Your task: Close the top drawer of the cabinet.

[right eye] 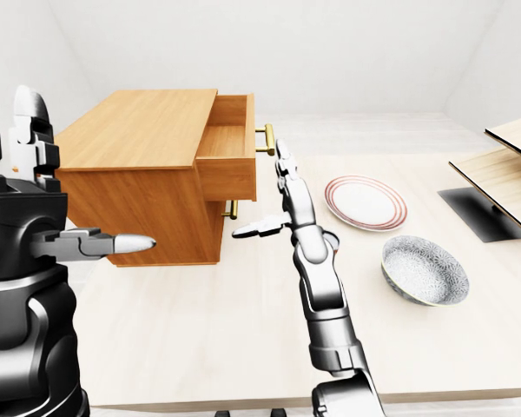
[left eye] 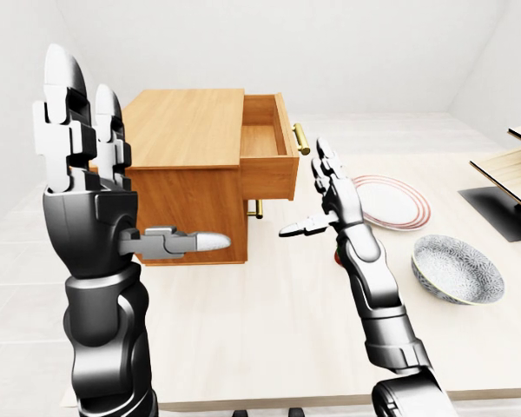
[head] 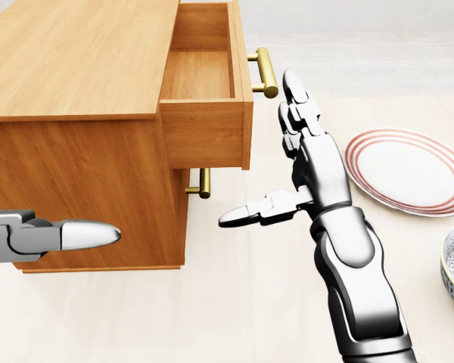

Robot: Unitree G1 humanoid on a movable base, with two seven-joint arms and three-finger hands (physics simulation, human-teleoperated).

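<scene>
A wooden cabinet (head: 68,68) stands on the pale table (head: 242,302) at the left of the head view. Its top drawer (head: 204,91) is pulled out to the right, empty, with a brass handle (head: 265,72) on its face. A lower drawer's brass handle (head: 202,183) shows beneath. My right hand (head: 276,147) is open, fingers upright just right of the top drawer's face, close to the handle, thumb pointing left under the drawer. My left hand (left eye: 113,165) is open and raised at the left of the left-eye view, in front of the cabinet's side.
A white plate with red rings (head: 408,170) lies on the table right of my right hand. A patterned bowl (left eye: 457,268) sits further right. A wooden shelf unit on a dark base (left eye: 508,187) stands at the right edge of the left-eye view.
</scene>
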